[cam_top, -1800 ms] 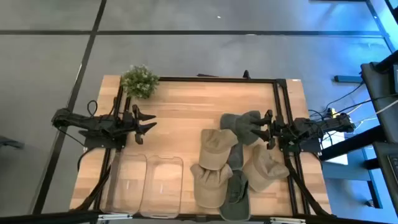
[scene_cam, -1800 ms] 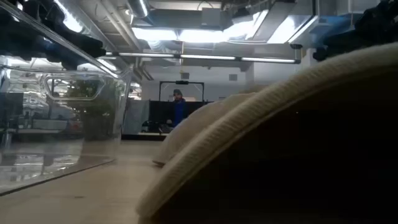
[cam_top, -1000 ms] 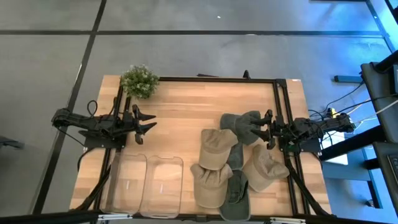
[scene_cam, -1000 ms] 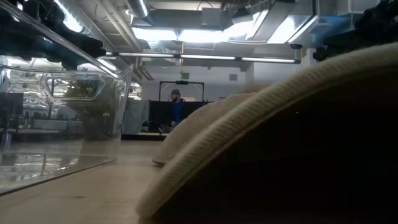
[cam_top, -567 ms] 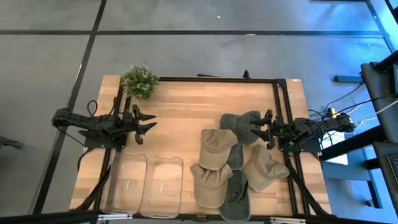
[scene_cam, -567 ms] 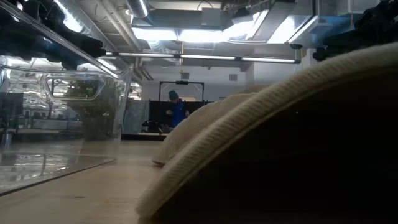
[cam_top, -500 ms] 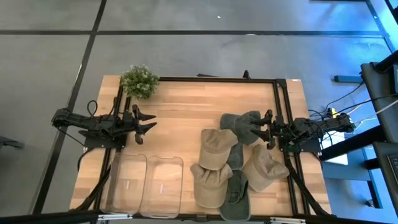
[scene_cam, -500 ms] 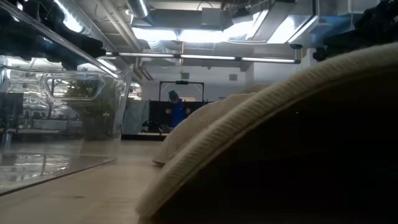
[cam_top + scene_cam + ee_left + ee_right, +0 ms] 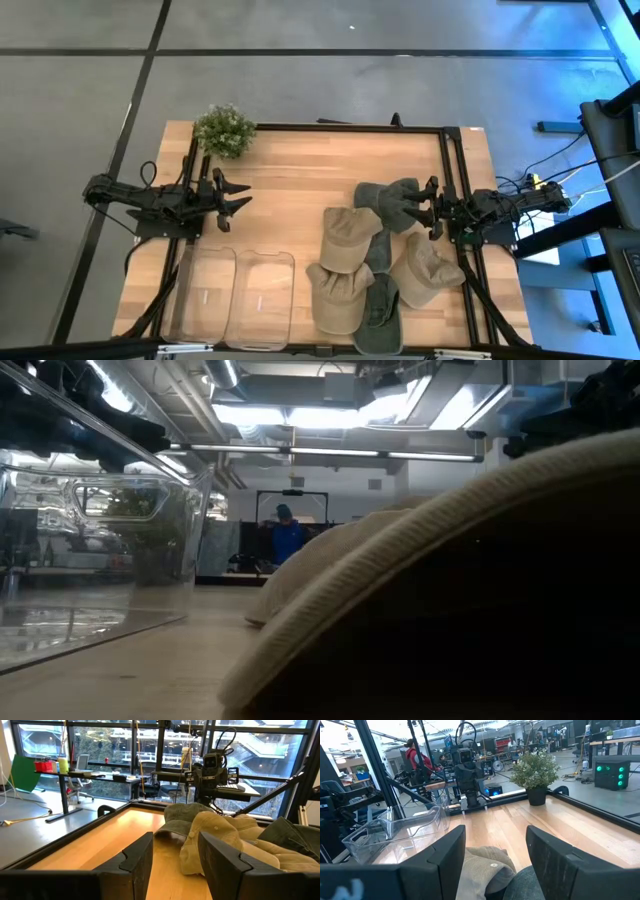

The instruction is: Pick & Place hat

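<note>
Several hats lie bunched on the table's right half in the high view: three tan caps [image 9: 347,238] [image 9: 336,296] [image 9: 425,269] and three dark green ones [image 9: 384,204] [image 9: 377,312], overlapping each other on the wood. My right gripper [image 9: 420,209] is open at the right edge, its fingertips above the far green hat's edge. In the right wrist view that gripper [image 9: 495,855] has hat cloth [image 9: 485,862] below it. My left gripper [image 9: 238,200] is open over bare wood on the left, apart from the hats. The left wrist view shows this gripper [image 9: 175,865] facing the pile of hats [image 9: 212,835].
Two clear plastic bins [image 9: 240,296] stand at the near left. A potted plant [image 9: 224,130] stands at the far left corner. A black frame [image 9: 350,127] runs along the table's edges. In the low view a hat brim [image 9: 450,560] fills the foreground, and a person [image 9: 287,540] stands far behind.
</note>
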You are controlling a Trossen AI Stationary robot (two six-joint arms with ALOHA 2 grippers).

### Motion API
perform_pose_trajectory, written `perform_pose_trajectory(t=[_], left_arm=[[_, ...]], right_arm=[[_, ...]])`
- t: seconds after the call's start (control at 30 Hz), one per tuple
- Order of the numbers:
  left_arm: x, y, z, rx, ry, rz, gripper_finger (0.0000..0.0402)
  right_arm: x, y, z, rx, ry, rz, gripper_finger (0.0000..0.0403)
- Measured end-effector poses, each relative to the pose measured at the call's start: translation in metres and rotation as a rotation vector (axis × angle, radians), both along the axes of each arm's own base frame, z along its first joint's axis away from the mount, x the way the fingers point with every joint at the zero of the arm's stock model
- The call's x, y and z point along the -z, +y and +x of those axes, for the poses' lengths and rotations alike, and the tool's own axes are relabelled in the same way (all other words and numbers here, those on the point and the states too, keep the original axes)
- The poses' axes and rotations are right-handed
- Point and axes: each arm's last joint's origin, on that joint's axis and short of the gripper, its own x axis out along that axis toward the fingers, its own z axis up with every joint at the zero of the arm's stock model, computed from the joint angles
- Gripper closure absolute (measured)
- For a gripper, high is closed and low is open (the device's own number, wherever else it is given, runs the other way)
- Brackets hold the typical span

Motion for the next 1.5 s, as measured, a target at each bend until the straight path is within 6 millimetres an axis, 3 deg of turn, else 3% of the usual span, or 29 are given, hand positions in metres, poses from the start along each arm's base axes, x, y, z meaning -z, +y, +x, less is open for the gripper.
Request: perform_pose_trajectory(t=[0.47, 0.83, 1.03, 1.23, 1.5], left_arm=[[0.000, 0.000, 0.000, 0.000, 0.000, 0.000, 0.0249], [0.000, 0.000, 0.000, 0.000, 0.000, 0.000, 0.0249], [0.000, 0.000, 0.000, 0.000, 0.000, 0.000, 0.0249], [0.000, 0.000, 0.000, 0.000, 0.000, 0.000, 0.0249], [-0.001, 0.000, 0.000, 0.011, -0.026, -0.040, 0.0249]], right_arm=[[0.000, 0.000, 0.000, -0.001, -0.001, 0.008, 0.0192], [-0.003, 0.000, 0.000, -0.010, -0.052, 0.197, 0.0191], [-0.004, -0.004, -0.001, 0.135, -0.062, 0.131, 0.0154], [-0.004, -0.011, -0.004, 0.382, -0.087, 0.203, 0.0128], [-0.014, -0.009, -0.004, 0.263, -0.177, 0.281, 0.0126]])
